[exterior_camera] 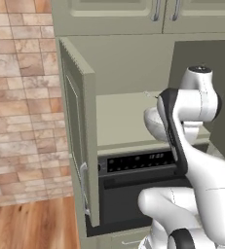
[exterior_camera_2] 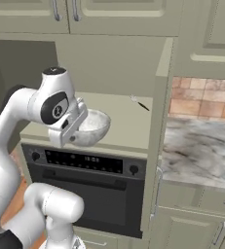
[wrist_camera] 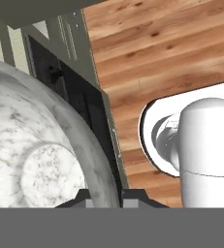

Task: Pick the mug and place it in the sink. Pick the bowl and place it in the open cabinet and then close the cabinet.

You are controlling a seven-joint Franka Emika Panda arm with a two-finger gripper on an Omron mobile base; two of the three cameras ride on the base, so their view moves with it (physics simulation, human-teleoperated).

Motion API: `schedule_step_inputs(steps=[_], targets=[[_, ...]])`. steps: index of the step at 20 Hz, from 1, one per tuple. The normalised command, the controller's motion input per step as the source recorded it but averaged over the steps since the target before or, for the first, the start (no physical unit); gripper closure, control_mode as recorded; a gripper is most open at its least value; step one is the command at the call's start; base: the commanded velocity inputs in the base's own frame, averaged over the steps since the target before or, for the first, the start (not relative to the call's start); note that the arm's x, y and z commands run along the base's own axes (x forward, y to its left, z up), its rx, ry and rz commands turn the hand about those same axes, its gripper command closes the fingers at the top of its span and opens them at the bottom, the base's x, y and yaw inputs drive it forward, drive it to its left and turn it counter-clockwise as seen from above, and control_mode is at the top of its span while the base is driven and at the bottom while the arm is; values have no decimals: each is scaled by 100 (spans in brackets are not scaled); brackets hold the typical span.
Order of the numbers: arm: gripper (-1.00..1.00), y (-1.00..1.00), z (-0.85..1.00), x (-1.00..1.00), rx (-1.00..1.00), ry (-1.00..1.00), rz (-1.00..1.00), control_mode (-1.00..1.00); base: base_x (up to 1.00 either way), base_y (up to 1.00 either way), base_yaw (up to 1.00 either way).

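Note:
The marbled grey-white bowl (exterior_camera_2: 93, 127) hangs just above the front of the shelf inside the open sage-green cabinet (exterior_camera_2: 159, 126). My gripper (exterior_camera_2: 80, 125) is shut on the bowl's rim on its left side. In the left base view the bowl (exterior_camera: 154, 124) is half hidden behind my arm, and the cabinet's left door (exterior_camera: 80, 131) stands wide open. The hand view has the bowl (wrist_camera: 36, 155) seen from above, its rim pinched at my gripper (wrist_camera: 107, 197). The mug and the sink are out of view.
A black built-in oven (exterior_camera_2: 84, 165) sits right under the shelf. Shut upper doors (exterior_camera: 162, 12) hang above the opening. A small dark thing (exterior_camera_2: 142, 105) lies far back on the shelf. A marbled counter (exterior_camera_2: 196, 155) lies to the right, a brick wall (exterior_camera: 21, 97) to the left.

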Motion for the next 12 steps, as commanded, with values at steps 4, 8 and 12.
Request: schedule_step_inputs(steps=[4,8,12], targets=[[100,0,-1,16,-4,-11,13,-100,0,0,0],[100,0,-1,27,-1,-4,13,-100,0,0,0],[100,0,0,36,0,4,5,-100,0,0,0]])
